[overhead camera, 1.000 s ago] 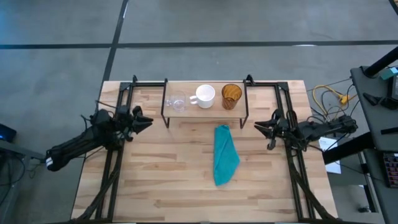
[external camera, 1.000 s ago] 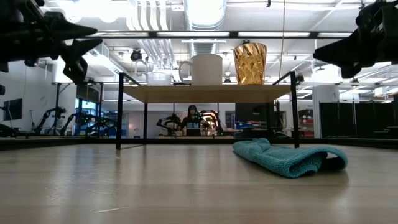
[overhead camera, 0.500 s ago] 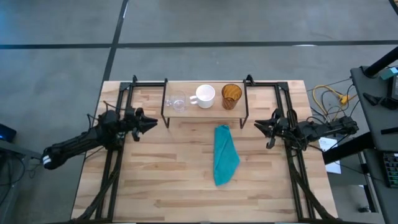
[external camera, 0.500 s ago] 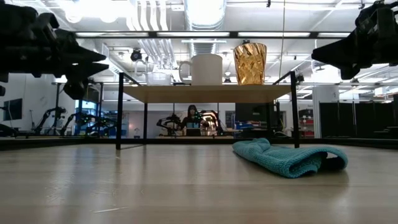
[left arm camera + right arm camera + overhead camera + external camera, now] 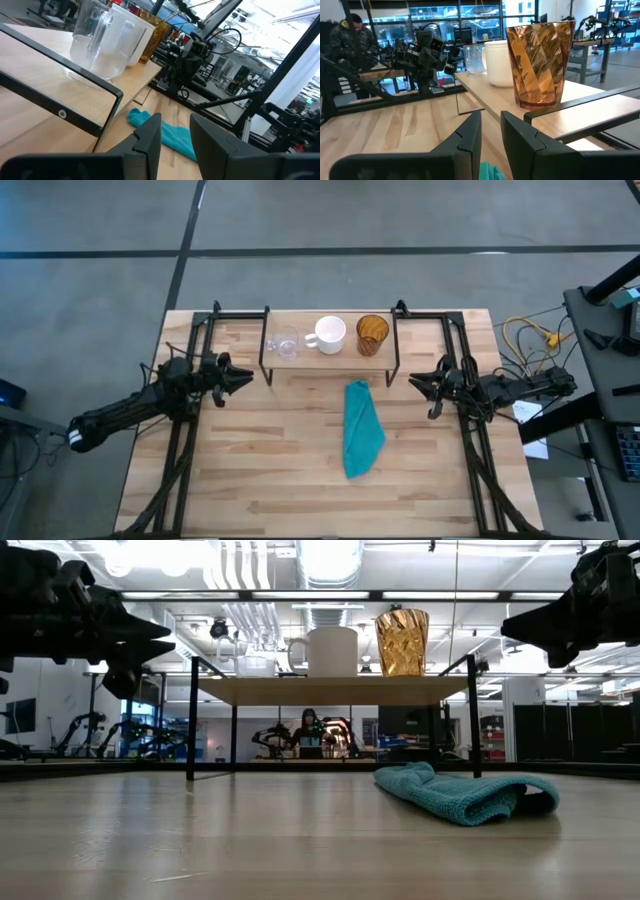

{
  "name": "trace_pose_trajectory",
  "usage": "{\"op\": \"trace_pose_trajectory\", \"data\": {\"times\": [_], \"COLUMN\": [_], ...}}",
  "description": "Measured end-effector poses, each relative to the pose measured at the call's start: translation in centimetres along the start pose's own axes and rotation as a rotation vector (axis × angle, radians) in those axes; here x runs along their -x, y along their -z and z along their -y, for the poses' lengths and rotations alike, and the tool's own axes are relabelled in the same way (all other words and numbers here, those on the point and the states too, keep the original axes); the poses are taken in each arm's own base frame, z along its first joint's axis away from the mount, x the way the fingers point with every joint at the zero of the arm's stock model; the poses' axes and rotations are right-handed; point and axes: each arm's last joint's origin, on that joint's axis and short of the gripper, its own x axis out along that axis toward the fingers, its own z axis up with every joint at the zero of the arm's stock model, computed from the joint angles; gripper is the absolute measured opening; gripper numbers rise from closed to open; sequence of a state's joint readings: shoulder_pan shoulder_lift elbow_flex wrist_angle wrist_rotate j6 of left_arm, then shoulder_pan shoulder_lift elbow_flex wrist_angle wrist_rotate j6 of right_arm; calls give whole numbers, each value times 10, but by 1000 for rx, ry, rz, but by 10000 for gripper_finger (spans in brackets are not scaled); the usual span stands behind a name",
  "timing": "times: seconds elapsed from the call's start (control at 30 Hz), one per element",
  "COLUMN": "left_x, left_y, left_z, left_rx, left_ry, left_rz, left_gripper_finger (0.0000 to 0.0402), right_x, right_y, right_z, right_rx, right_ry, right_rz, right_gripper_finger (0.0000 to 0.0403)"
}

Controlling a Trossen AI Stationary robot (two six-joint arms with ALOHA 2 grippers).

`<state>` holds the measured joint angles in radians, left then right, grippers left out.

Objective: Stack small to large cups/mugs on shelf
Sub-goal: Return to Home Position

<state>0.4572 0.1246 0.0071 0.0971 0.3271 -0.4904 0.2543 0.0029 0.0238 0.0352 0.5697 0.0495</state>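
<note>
Glass (image 5: pixel 284 343), mug (image 5: pixel 330 333), amber cup (image 5: pixel 372 332) line the shelf (image 5: pixel 312 358).

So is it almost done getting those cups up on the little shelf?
Looks essentially done. The clear glass, white mug and amber glass cup stand in a row on the shelf. Nothing is in hand: the left gripper and right gripper are open and empty, out at either side of the shelf. Probably only parking the arms remains.
</note>
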Motion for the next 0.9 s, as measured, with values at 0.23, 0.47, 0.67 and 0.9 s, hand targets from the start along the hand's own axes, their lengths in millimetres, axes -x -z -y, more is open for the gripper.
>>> {"op": "trace_pose_trajectory", "data": {"times": [0.23,0.47,0.67,0.9], "left_x": [0,0,2,6], "left_y": [0,1,-2,-6], "left_z": [0,0,2,5], "left_rx": [0,2,-13,-34], "left_ry": [1,-1,18,50], "left_rz": [-1,-5,31,85], "left_gripper_finger": [89,89,89,89], "right_x": [0,0,0,0], "right_y": [0,0,0,0], "right_z": [0,0,0,0], "right_rx": [-2,-1,0,0], "right_ry": [0,0,0,0], "right_rz": [0,-2,-2,-2], "right_gripper_finger": [68,68,68,68]}}
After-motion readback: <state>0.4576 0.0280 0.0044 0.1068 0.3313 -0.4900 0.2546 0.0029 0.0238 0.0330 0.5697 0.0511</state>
